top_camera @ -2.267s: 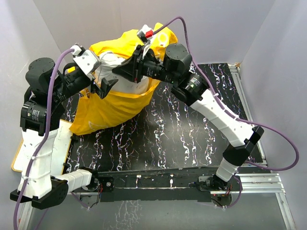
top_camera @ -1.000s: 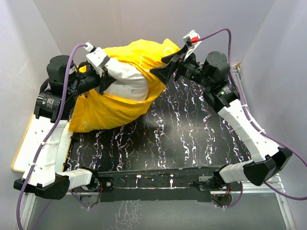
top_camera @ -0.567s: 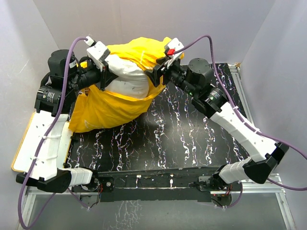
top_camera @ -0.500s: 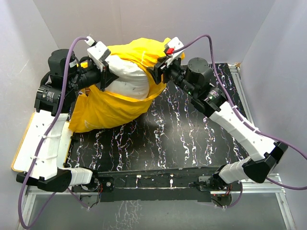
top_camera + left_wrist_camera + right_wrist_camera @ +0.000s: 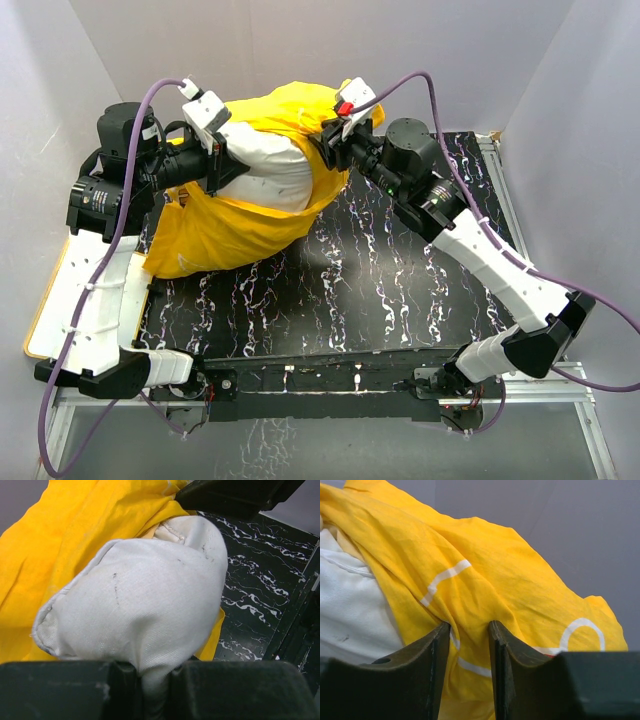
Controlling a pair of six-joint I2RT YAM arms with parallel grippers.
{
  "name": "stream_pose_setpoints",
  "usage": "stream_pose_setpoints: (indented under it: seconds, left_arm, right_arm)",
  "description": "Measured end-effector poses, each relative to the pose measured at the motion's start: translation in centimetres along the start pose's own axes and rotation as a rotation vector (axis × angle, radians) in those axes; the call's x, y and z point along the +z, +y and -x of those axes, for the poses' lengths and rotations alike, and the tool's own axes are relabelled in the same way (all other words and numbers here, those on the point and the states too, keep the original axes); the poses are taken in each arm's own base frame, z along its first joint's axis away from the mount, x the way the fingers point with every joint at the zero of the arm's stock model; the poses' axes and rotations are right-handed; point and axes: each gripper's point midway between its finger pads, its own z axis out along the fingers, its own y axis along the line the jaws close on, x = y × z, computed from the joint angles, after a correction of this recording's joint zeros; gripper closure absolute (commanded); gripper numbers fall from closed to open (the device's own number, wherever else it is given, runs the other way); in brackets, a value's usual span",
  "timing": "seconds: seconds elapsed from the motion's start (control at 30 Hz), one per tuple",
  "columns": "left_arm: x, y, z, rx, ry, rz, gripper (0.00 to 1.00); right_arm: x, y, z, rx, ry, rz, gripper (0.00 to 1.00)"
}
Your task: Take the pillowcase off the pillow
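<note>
The off-white pillow [image 5: 272,172] sticks halfway out of the yellow pillowcase [image 5: 228,228] at the back left of the table, held up off it. My left gripper [image 5: 220,160] is shut on a corner of the pillow [image 5: 135,600], and white fabric is pinched between its jaws at my left gripper [image 5: 152,680]. Yellow pillowcase [image 5: 60,530] lies behind that corner. My right gripper [image 5: 326,146] is at the pillowcase's open edge on the right. A fold of the pillowcase [image 5: 520,580] fills the narrow gap of my right gripper [image 5: 469,630], touching both fingers, with the pillow [image 5: 345,610] to their left.
The black marbled tabletop [image 5: 380,280] spreads in front of the bundle. A flat white board with an orange rim [image 5: 42,320] lies under my left arm at the table's left edge. Grey walls close in at the back and sides. A metal rail [image 5: 505,165] runs along the right.
My right arm has swung right to the pillowcase's edge, and its jaws have narrowed onto the yellow fabric. The left gripper has closed on the pillow.
</note>
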Motion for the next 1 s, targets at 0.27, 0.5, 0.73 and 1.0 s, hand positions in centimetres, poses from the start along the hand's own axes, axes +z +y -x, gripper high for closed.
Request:
stream_pose_setpoints:
  seconds: [0.27,0.5,0.73,1.0]
  left_arm:
    - [-0.1,-0.6,-0.3,0.011,0.009,-0.034,1.00]
    - [-0.6,-1.5,-1.2,0.059,0.043,-0.080,1.00]
    - [-2.0,-2.7,-2.6,0.157,0.084,-0.122,1.00]
    - [-4.1,-4.0,-3.5,0.243,0.130,-0.153,1.00]
  right_arm:
    - [2.0,-1.4,-0.5,-0.002,0.015,-0.065,0.92]
    - [4.0,-6.2,-2.0,0.075,0.028,-0.172,0.92]
    - [3.7,-9.4,-0.9,0.174,-0.011,-0.200,0.92]
    - [5.4,-11.8,-3.8,0.275,0.025,-0.209,0.92]
